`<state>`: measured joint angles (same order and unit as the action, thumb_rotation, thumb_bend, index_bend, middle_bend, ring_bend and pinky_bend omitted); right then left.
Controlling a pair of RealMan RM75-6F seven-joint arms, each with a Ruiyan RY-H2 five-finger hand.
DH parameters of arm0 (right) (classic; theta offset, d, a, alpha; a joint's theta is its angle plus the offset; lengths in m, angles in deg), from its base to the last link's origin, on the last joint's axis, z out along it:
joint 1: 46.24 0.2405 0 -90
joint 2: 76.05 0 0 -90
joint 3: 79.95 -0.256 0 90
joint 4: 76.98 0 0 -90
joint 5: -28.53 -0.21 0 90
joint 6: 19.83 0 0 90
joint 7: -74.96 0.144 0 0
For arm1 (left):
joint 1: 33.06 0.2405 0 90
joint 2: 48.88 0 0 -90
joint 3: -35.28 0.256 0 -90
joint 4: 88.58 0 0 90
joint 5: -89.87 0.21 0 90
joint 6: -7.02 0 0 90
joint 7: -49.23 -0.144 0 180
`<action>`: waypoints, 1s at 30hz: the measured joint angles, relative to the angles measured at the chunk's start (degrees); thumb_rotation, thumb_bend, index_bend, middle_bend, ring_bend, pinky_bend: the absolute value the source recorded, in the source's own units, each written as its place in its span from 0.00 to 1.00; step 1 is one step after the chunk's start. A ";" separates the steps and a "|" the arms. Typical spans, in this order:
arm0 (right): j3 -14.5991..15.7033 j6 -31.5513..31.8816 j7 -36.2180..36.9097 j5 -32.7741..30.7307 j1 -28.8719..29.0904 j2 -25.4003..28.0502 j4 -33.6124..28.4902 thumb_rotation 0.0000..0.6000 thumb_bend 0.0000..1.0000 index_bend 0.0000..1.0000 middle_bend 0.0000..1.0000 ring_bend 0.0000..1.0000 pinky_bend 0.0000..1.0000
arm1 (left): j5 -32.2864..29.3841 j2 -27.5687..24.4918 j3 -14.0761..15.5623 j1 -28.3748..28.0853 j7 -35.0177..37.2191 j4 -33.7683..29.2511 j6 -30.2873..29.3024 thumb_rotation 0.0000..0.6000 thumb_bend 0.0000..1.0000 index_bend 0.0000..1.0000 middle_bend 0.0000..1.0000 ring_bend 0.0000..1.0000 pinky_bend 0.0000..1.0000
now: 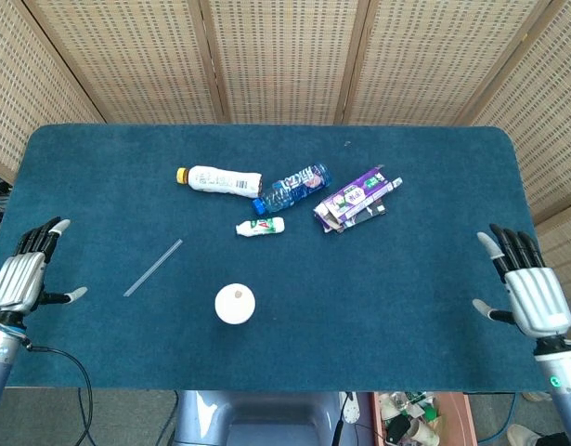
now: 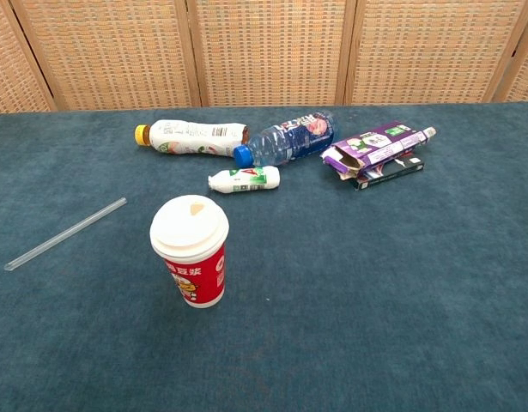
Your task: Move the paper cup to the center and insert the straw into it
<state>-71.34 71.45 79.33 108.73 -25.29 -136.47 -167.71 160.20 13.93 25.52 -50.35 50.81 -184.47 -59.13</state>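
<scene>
**Cup upright near the front, straw lying loose, both hands out at the edges**

From above, on the blue table (image 1: 434, 186), the paper cup (image 1: 235, 304) stands near the front edge, a little left of the middle, showing only its white lid. To its left and slightly further back, well apart from it, the clear straw (image 1: 153, 268) lies flat at a slant. Behind them lie a white bottle with a yellow cap (image 1: 218, 179), a crushed water bottle (image 1: 294, 187) touching its end, a small white bottle (image 1: 261, 227) just in front, and a torn purple carton (image 1: 356, 200) to the right. The left hand (image 1: 23, 276) hovers at the table's left edge, fingers spread, holding nothing. The right hand (image 1: 526, 286) hovers at the right edge, fingers likewise apart and empty.

From chest height, neither hand shows. The cup (image 2: 191, 251) stands upright, red with a white lid, with the straw (image 2: 65, 233) lying off to its left. The bottles and carton sit in a loose row behind.
</scene>
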 measured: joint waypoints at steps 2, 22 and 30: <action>-0.24 2.06 0.86 1.04 -2.43 -0.74 0.25 1.00 0.00 0.02 0.00 0.00 0.00 | -2.91 0.12 -0.91 -1.64 -1.36 -0.63 2.07 1.00 0.06 0.00 0.00 0.00 0.00; -5.82 2.09 6.25 3.75 -9.39 -2.20 2.13 1.00 0.00 0.02 0.00 0.00 0.00 | -45.21 7.42 -4.30 -24.01 -21.32 0.10 19.89 1.00 0.71 0.13 0.00 0.00 0.00; -6.93 0.24 6.74 4.60 -9.97 -2.27 2.34 1.00 0.00 0.02 0.00 0.00 0.00 | -52.12 12.66 -3.29 -30.38 -21.02 5.90 26.20 1.00 0.78 0.11 0.00 0.00 0.00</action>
<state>-78.26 71.69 86.07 113.34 -35.26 -138.74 -165.37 108.08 26.59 22.23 -80.73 29.79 -178.57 -32.93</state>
